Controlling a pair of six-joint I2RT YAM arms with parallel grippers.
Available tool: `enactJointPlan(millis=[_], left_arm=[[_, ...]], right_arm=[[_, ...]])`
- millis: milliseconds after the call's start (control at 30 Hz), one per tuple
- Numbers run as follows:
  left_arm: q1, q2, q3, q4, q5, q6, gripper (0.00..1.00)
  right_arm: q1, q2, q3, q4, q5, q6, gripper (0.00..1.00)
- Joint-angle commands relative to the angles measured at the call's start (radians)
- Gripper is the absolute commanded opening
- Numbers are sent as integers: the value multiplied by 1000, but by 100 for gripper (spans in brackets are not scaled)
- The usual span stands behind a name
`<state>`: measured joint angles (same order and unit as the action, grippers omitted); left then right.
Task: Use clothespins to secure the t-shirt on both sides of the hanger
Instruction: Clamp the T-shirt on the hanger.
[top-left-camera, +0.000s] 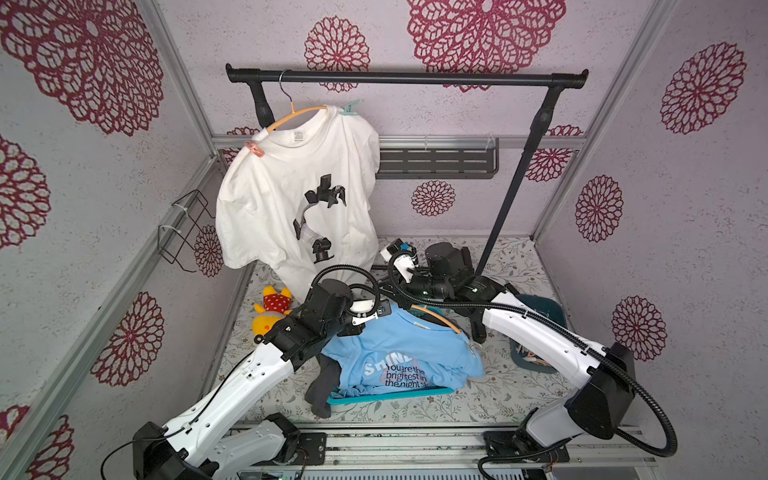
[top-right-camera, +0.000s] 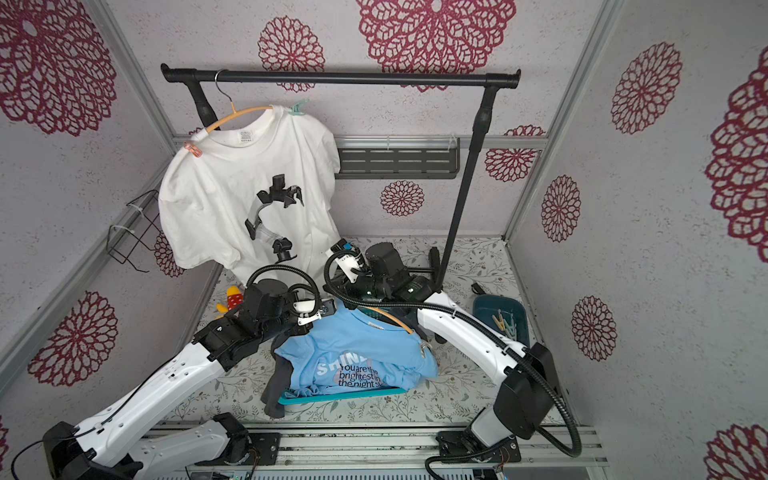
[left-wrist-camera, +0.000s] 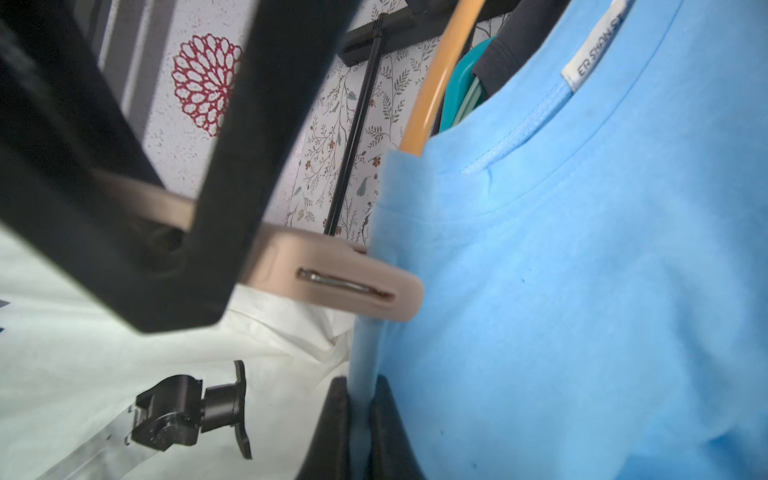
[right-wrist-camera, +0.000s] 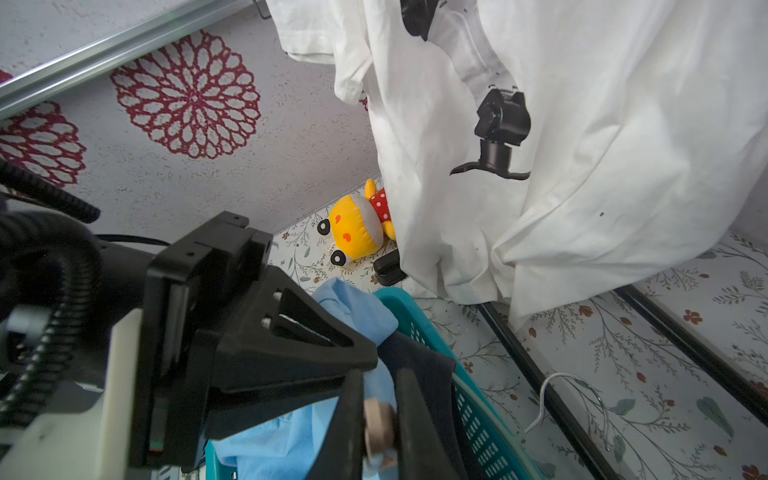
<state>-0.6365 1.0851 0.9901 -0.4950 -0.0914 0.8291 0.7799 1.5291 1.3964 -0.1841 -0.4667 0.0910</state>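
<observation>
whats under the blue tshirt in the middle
The blue t-shirt lies over a teal basket; a dark grey garment spills out beneath it and an orange hanger runs into its collar. Whatever else the basket holds is covered.

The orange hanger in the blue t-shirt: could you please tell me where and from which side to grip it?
Probably the bare arm of the orange hanger beside the collar, from above: only that stretch shows; the rest lies inside the blue t-shirt.
</observation>
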Motion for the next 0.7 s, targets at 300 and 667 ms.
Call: enactJointPlan(millis=[300,667], left_arm=[[6,-26,68,215,-15,-49,0],[8,-28,58,218,-2,-28,0]], right_arm=[[27,-18,-125,-88,-73,41,0],[33,-27,-110,-90,-4,40,0]])
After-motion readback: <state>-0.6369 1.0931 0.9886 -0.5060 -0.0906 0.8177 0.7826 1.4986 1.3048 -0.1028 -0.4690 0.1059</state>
